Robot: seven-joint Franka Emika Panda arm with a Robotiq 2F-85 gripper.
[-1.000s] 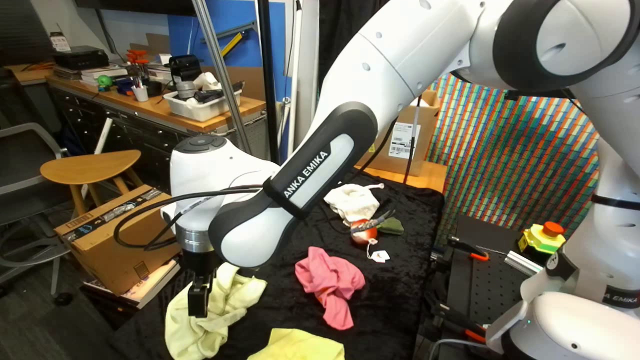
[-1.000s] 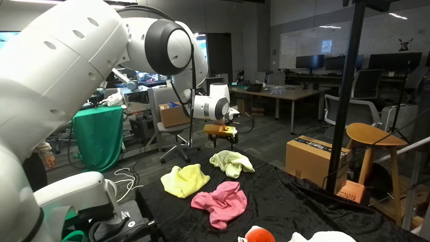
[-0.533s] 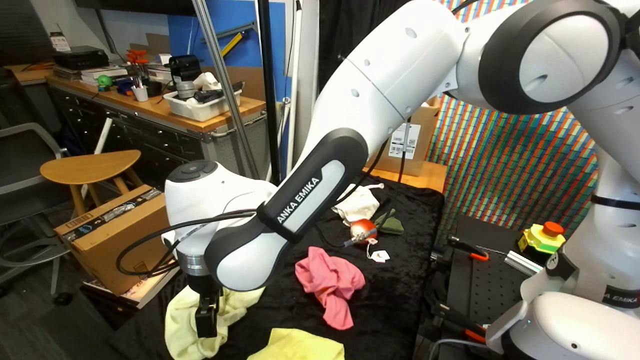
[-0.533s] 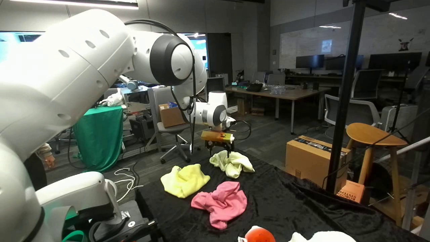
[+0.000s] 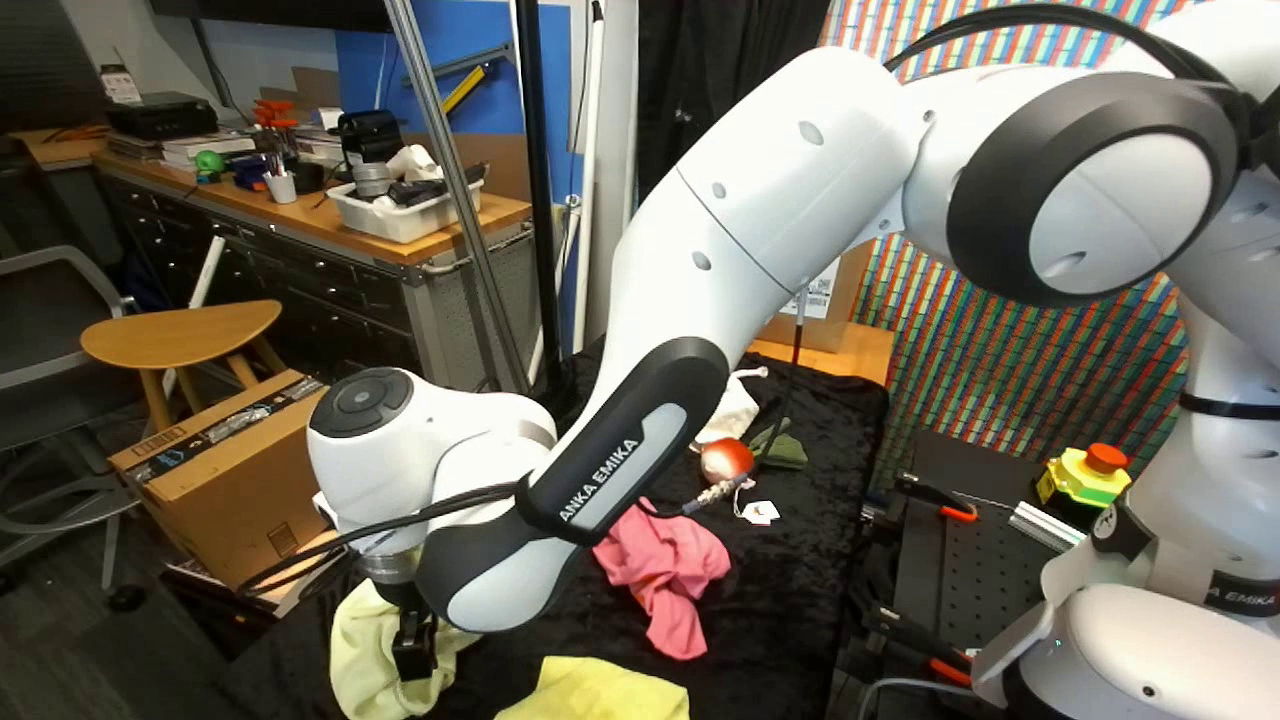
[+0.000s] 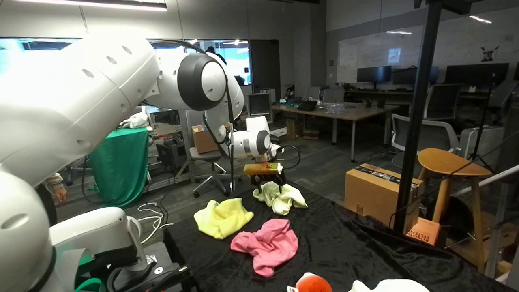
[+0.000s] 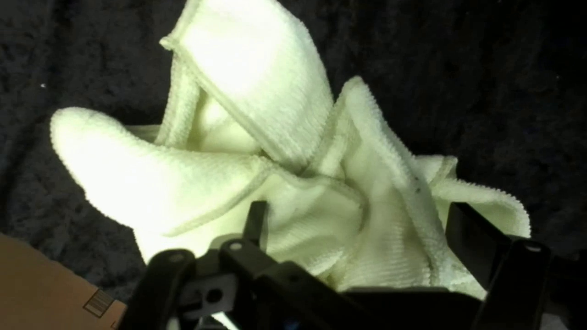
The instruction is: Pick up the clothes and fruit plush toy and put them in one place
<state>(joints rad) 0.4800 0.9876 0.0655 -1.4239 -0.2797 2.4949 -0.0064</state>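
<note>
A pale yellow-green cloth [image 5: 362, 655] lies crumpled on the black-covered table and also shows in the other views [image 6: 290, 198] [image 7: 257, 87]. My gripper [image 5: 413, 655] points down over it. In the wrist view my gripper [image 7: 358, 208] is open, with its fingers apart and cloth folds between and below them; whether the tips touch cloth I cannot tell. A bright yellow cloth [image 6: 223, 219] and a pink cloth [image 6: 267, 245] lie nearby. A red and white round plush toy [image 5: 727, 460] with a tag lies beyond the pink cloth. A white cloth-like item [image 5: 732, 412] is partly hidden by my arm.
A dark green item [image 5: 785, 450] lies beside the plush toy. A cardboard box [image 6: 379, 198] stands beyond the table edge, by a black pole [image 6: 417, 117] and a wooden stool [image 6: 452, 164]. A hanging cable passes near the toy in an exterior view.
My arm and gripper have come down to the pale yellow-green cloth, covering more of it in an exterior view. The cloths and toy have not visibly moved.
</note>
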